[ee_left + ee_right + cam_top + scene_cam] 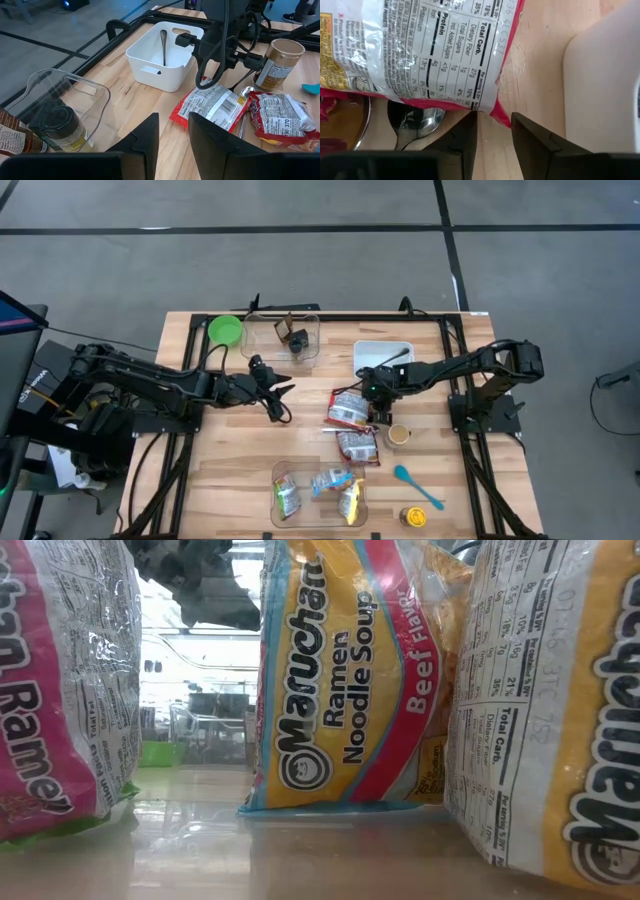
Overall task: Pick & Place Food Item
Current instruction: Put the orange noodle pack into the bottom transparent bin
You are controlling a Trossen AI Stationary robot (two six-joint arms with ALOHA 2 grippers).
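Two ramen packets lie flat on the wood table, one [348,410] nearer the white bin and one [358,445] nearer the front; both also show in the left wrist view [212,105] [277,112]. My right gripper [381,412] [492,132] is open and low at the first packet's right edge; its fingers stand on either side of the packet's red-trimmed corner [499,111]. My left gripper [283,398] [173,135] is open and empty, left of the packets, pointing toward them. A metal spoon [415,120] lies partly under the packet. My right gripper comes at the first packet's right corner [492,102] from the table's right, slanting down. The corner lies between the open fingers, and the packet rests flat on the table. I cannot tell whether a fingertip [470,125] touches it.
A white bin [383,355] with a spoon stands behind the packets. A clear tub [282,337] and green bowl [225,330] are at the far edge. A clear tub [318,492] holding ramen packets [340,680] is at the front. A brown can [399,434], blue spoon [417,486] and yellow-lidded jar [414,517] are at the right.
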